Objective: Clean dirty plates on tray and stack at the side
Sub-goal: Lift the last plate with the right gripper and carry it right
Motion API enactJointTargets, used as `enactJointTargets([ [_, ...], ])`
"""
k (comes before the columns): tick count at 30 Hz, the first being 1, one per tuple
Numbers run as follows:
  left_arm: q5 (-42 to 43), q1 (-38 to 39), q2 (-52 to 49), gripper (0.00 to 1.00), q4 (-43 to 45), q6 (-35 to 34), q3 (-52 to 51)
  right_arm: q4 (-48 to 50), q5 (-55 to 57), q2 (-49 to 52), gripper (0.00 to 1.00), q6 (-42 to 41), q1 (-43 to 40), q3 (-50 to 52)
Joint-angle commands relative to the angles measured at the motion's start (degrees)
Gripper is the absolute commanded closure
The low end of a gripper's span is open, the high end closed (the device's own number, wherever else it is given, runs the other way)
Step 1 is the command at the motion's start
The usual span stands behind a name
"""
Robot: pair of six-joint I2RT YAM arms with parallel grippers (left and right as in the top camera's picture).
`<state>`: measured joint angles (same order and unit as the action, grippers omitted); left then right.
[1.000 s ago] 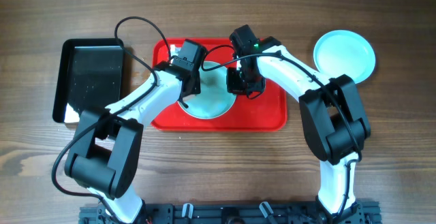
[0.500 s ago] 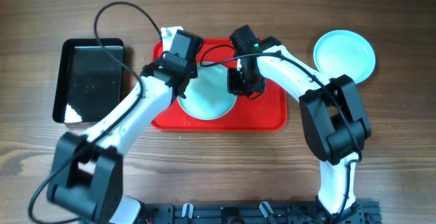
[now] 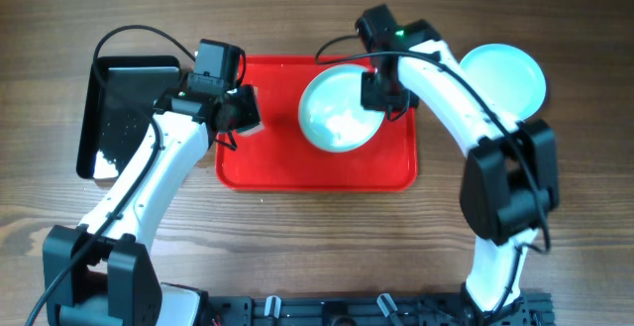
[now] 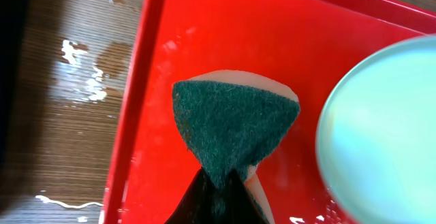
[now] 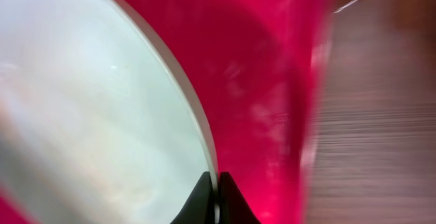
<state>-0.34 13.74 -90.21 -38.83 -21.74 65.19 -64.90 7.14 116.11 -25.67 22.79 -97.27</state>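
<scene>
Overhead, I see one plate point(image 3: 340, 120) over the right half of the tray point(image 3: 277, 163), its rim pinched in my right pincer point(image 5: 216, 183). My left pincer point(image 4: 221, 186) clamps a green sponge point(image 4: 231, 118) above the tray's left side. A second plate point(image 3: 510, 73) rests on the desk point(image 3: 297, 247) beyond.

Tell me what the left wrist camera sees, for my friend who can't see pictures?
The left end effector pinches a folded green scrubbing sponge over the red tray. Part of a pale plate shows at the right edge, and a wet wooden table shows on the left.
</scene>
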Motion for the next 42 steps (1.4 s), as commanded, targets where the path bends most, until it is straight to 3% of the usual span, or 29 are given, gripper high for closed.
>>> enactJointTargets([
  [1, 4.24, 0.02, -0.20, 0.96, 0.20, 0.50, -0.48, -1.14, 11.43, -7.67, 0.96, 0.15, 0.17, -2.54],
  [10, 8.26, 0.02, -9.84, 0.96, 2.12, 0.50, -0.48, -3.61, 42.77, -11.34, 0.96, 0.76, 7.58, -2.51],
  [21, 8.26, 0.02, -10.10, 0.96, 2.84, 0.50, -0.48, -3.21, 70.55, -11.34, 0.96, 10.88, 17.79, -2.47],
  [27, 8.26, 0.02, -10.10, 0.96, 2.84, 0.50, -0.48, -1.33, 71.76, -11.34, 0.96, 16.61, 18.62, -2.47],
  [42, 8.24, 0.02, -10.10, 0.96, 3.45, 0.50, -0.48, -1.99, 63.30, -11.34, 0.96, 13.53, 18.64, -2.47],
])
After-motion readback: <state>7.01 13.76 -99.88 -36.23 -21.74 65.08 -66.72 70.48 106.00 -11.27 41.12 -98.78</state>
